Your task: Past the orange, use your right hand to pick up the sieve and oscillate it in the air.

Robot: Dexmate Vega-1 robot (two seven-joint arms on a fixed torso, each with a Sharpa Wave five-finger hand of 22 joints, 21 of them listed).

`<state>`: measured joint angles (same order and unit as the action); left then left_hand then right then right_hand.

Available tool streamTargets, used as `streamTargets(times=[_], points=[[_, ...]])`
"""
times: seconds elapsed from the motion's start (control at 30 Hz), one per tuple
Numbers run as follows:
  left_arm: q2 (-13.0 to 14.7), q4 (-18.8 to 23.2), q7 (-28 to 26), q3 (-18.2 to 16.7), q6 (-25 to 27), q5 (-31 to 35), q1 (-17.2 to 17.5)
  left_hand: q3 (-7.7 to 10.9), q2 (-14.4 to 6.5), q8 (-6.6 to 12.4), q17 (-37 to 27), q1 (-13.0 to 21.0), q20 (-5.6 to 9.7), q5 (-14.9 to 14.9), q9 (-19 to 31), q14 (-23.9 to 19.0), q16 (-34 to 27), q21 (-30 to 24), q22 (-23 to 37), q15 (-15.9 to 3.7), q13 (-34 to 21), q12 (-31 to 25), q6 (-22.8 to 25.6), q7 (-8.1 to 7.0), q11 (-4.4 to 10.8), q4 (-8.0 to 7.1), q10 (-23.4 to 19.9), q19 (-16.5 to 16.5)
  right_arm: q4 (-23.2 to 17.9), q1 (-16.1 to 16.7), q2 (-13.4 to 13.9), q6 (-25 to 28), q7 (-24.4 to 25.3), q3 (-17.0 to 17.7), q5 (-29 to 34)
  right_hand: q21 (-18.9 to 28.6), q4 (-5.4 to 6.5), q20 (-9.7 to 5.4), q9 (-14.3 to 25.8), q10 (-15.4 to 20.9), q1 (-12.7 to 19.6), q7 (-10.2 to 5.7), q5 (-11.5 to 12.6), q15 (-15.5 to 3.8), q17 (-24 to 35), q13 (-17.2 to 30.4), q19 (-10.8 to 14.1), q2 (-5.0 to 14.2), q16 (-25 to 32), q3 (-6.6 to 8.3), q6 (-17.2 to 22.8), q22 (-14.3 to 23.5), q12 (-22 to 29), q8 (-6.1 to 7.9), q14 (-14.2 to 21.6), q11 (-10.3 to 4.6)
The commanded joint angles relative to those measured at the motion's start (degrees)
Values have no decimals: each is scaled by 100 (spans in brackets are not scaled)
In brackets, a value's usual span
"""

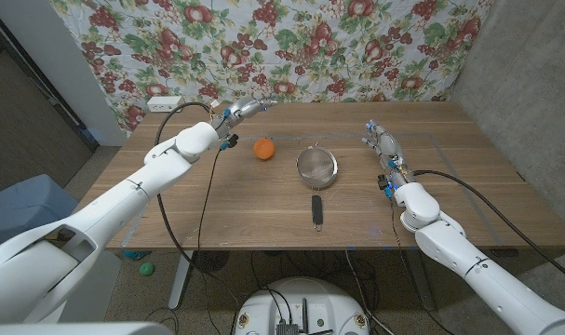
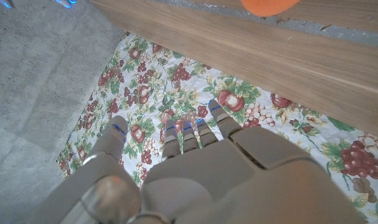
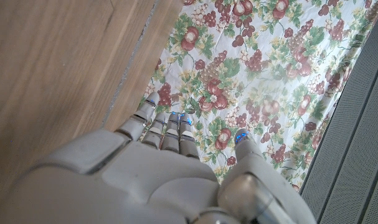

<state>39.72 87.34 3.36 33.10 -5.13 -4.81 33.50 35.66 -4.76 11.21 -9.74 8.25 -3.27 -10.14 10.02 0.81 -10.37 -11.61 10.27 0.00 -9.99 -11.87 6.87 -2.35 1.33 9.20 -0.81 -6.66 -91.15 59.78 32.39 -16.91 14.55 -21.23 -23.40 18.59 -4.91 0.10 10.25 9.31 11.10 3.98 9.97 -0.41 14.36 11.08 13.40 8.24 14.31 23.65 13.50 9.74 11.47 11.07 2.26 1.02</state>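
sieve [image 1: 316,167] lies mid table [image 1: 263,219], black handle [image 1: 316,209] pointing toward robot's side. orange [image 1: 263,148] sits just beside it on robot's left, apart from rim. right hand [image 1: 382,141] hangs over table well apart from sieve on robot's right, fingers [image 3: 170,127] straight, side by side, thumb set off, holding nothing. left hand [image 1: 242,109] sits beyond orange near far edge, fingers [image 2: 189,134] stretched out close together, empty. flowered cloth [image 1: 282,46] hangs behind.
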Motion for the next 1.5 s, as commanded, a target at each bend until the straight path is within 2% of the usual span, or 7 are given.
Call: streamTargets(times=[0.03, 0.57, 1.5], points=[[47, 172, 134, 96, 138, 221, -102, 21, 61, -17, -8, 27, -15, 28, 9, 0, 7, 8, 8, 13, -34, 14, 9, -27, 9, 29, -10, 23, -37, 74, 5, -56, 14, 32, 11, -35, -18, -21, 20, 53, 30, 4, 28, 9, 16, 23, 55, 26, 13, 6, 40, 10, 4, 1, 61, 15], [66, 304, 391, 264, 311, 507, -303, 7, 79, -40, -10, 36, -31, 30, 11, 13, 10, 21, 8, 13, -36, 27, -16, -22, 18, 37, -4, 58, 18, 102, -39, -160, 11, 44, 19, -66, -22, -16, 20, 56, 27, 6, 28, 12, 13, 23, 64, 27, 11, 5, 43, 11, 3, 0, 65, 10], [-87, 216, 1059, 766, 602, 1078, -870, -40, 150, -59, -13, 39, -39, 29, 17, -8, 1, 41, 11, 18, -40, 30, -50, 4, 66, 46, -63, 133, 155, 136, -110, -300, 23, 83, -19, -121, -24, -15, 20, 65, 15, 15, 27, 6, 9, 23, 89, 30, 3, 0, 52, 13, 1, 0, 61, 26]])
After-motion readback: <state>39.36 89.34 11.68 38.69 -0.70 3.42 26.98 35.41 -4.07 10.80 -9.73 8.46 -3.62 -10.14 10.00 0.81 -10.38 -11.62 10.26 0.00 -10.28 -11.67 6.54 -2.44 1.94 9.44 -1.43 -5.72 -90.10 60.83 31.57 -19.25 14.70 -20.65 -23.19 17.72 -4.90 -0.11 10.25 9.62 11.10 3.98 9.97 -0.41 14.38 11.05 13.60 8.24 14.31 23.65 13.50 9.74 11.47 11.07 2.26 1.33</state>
